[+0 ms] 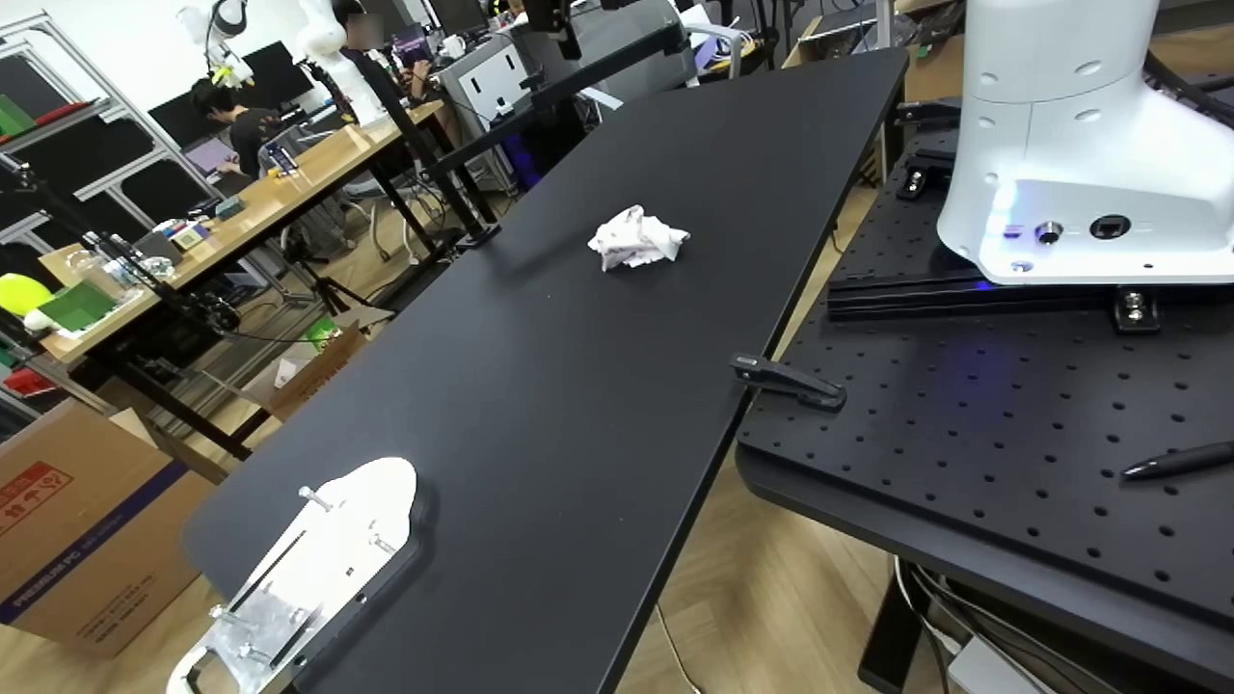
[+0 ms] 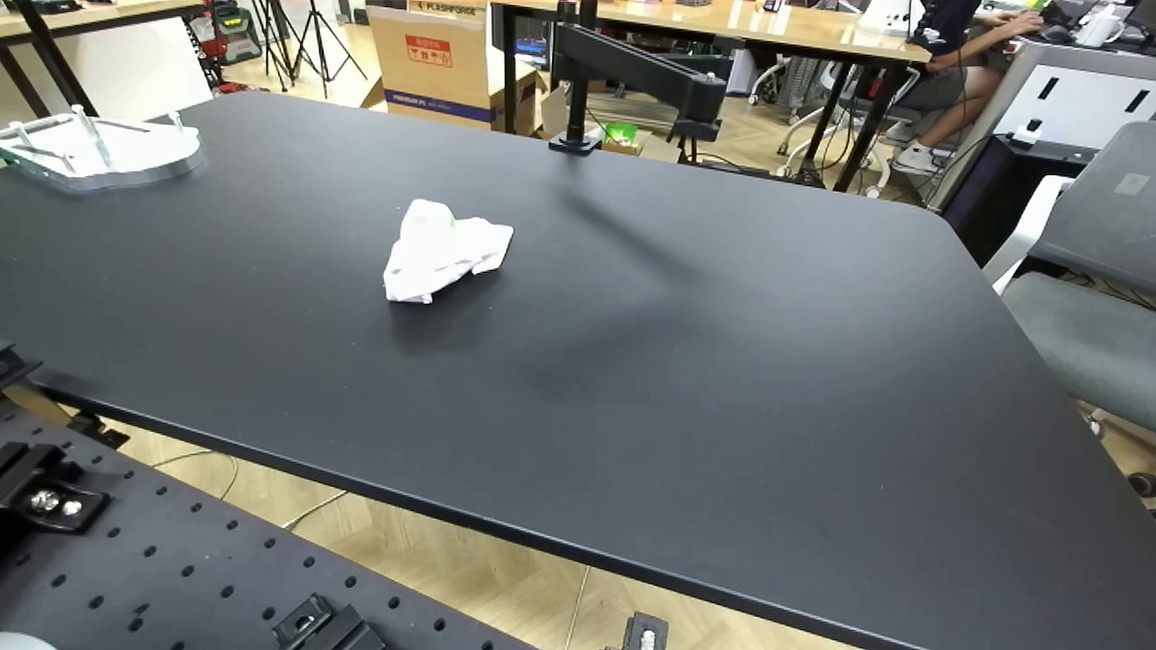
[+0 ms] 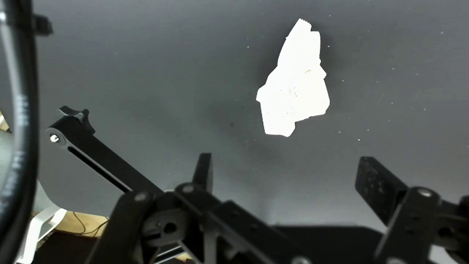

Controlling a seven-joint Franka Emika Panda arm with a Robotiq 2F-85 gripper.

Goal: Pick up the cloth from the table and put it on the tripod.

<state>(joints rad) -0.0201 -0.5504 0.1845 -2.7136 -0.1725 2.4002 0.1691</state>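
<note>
In the wrist view, your tool [image 3: 285,161] hangs with jaws apart, presumably to straddle the crumpled white cloth [image 3: 295,80] on the bench [image 3: 146,73] at the tool's twelve o'clock.

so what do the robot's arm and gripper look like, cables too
In an exterior view, what shows of the arm is smooth white with round dimples; its flared base has small ports. The gripper, in the wrist view, is black, with blocky fingers on jointed links and grey pivots. A thick black cable runs along that view's left edge, its pale lettering too blurred to read.
</note>
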